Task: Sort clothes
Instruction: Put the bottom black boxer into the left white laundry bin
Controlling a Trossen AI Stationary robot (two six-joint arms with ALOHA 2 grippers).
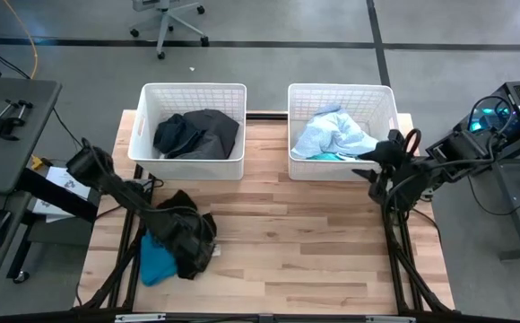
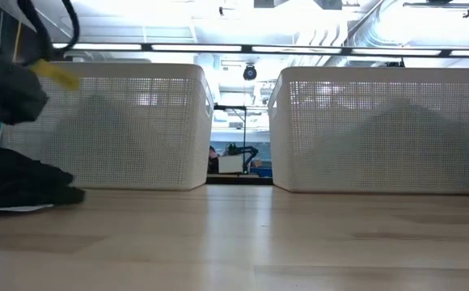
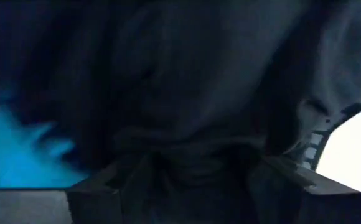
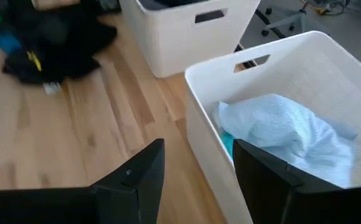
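Near table's front-left corner: left gripper (image 1: 185,235) down on black garment (image 1: 186,231) beside turquoise one (image 1: 155,258), finger grip unclear. Likely pickup step; next, lift toward dark-clothes basket (image 1: 143,144). Right gripper (image 4: 196,165), fingers apart and empty, beside light-clothes basket (image 1: 394,117).

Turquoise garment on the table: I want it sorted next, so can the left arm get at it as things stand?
Probably yes. The turquoise garment lies right beside the left gripper, but a black garment sits under that gripper and partly over it, so that likely goes first.
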